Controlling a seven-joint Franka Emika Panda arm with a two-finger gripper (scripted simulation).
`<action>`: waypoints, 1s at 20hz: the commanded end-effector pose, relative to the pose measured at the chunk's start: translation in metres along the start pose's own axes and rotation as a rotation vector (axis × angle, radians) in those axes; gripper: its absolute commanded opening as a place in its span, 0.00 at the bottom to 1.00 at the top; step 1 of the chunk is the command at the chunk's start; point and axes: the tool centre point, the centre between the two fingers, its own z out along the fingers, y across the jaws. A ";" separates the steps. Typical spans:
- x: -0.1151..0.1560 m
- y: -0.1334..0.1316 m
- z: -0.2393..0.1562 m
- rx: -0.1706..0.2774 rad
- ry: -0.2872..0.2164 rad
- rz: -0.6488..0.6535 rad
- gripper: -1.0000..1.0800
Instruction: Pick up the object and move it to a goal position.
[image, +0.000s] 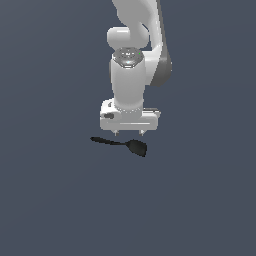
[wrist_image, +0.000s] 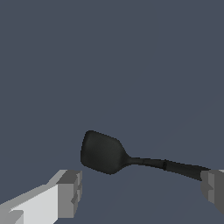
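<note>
The object, a small black spatula (image: 125, 144), lies flat on the dark grey floor, its broad rounded head toward the exterior view's right and its thin handle toward the left. My gripper (image: 129, 133) hangs just above and slightly behind it, open, with nothing between its fingers. In the wrist view the spatula (wrist_image: 105, 153) shows its head between the two fingers, and its handle runs off toward one grey fingertip (wrist_image: 213, 188), which hides the handle's end. The other fingertip (wrist_image: 70, 189) stands apart from the head. My gripper (wrist_image: 142, 189) does not touch the spatula.
The white arm (image: 132, 75) rises straight above the gripper. Only the plain dark grey floor (image: 200, 200) surrounds the spatula in both views.
</note>
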 end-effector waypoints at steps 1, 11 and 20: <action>0.000 0.001 0.001 0.000 0.000 -0.008 0.96; -0.003 0.008 0.012 -0.007 -0.003 -0.122 0.96; -0.009 0.020 0.032 -0.015 -0.009 -0.323 0.96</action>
